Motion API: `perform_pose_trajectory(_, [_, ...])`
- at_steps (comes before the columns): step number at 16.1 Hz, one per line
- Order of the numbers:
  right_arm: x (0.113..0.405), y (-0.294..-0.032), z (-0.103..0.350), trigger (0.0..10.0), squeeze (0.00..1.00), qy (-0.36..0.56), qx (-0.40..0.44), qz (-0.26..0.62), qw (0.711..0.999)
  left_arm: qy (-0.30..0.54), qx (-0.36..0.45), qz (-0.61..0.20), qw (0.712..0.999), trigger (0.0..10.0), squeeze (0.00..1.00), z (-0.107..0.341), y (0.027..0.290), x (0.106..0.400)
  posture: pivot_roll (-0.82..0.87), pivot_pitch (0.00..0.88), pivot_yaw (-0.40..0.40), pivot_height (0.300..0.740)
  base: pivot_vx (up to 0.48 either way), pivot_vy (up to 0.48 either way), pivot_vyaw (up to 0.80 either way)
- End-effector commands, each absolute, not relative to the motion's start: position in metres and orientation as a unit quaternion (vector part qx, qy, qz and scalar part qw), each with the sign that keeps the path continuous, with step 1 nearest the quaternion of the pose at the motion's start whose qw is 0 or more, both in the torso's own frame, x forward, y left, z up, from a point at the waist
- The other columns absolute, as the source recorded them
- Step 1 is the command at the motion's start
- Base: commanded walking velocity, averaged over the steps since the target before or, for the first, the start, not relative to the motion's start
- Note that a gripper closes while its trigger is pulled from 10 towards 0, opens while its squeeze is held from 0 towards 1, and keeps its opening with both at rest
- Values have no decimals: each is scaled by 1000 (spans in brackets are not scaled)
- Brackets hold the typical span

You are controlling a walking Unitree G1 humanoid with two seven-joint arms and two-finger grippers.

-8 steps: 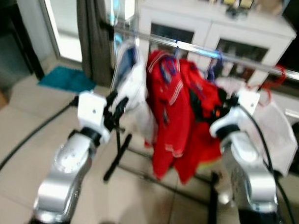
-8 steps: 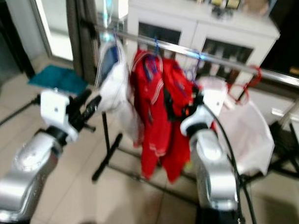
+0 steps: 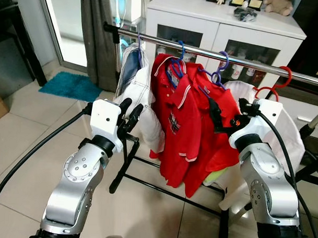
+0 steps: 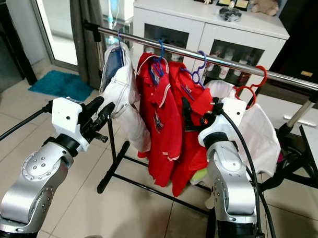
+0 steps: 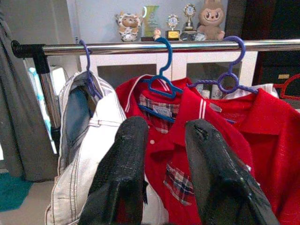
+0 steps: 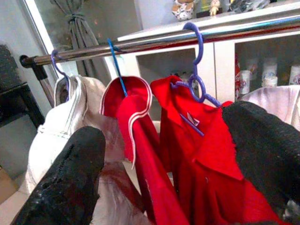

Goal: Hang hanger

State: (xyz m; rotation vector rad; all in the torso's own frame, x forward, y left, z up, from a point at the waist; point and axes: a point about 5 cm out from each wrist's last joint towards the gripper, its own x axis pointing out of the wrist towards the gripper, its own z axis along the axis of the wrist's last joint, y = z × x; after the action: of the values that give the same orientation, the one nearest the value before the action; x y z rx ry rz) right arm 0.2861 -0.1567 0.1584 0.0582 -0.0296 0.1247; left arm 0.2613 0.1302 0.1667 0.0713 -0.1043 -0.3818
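Behind right tool (image 6: 168, 178), purple hanger (image 6: 197, 70) on rail (image 6: 154, 42)

Red shirts (image 3: 192, 136) hide the rack's lower bar (image 3: 162, 186) (mid-span).

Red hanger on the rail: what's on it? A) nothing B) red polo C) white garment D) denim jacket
C: the red hanger hooks the rail at the robot's right end, with a white garment draped below it.
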Motion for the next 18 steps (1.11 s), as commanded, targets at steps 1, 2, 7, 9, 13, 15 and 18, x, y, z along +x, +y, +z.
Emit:
perform_pose_trajectory(1, [286,-160,156,10000,0,-3,20,55,998,-56,38,-193,979,10000,0,168,128,263,127,0,-42,740,285,0,0])
perform_pose_trajectory(2, [286,-160,153,10000,0,6,27,51,998,-56,39,-194,979,10000,0,168,128,263,129,0,-41,740,289,0,-800])
perform_pose_trajectory(7, [285,-162,156,10000,0,-6,26,47,999,-56,39,-199,978,10000,0,169,128,264,126,0,-36,740,362,0,-480])
perform_pose_trajectory(9, [285,-160,157,10000,0,-5,-5,54,999,-57,39,-203,977,10000,0,169,126,264,126,0,-36,740,414,0,0])
perform_pose_trajectory(13, [286,-158,159,10000,0,-11,7,92,996,-76,28,-221,972,10000,0,173,123,261,131,0,-40,740,210,0,400])
perform_pose_trajectory(15, [286,-156,159,10000,0,-6,-7,131,991,-74,36,-243,967,10000,0,173,120,257,132,0,-40,740,0,0,0])
perform_pose_trajectory(18, [283,-158,162,10000,0,5,-12,196,980,-72,52,-293,952,10000,0,173,116,248,135,0,-48,740,0,0,0])
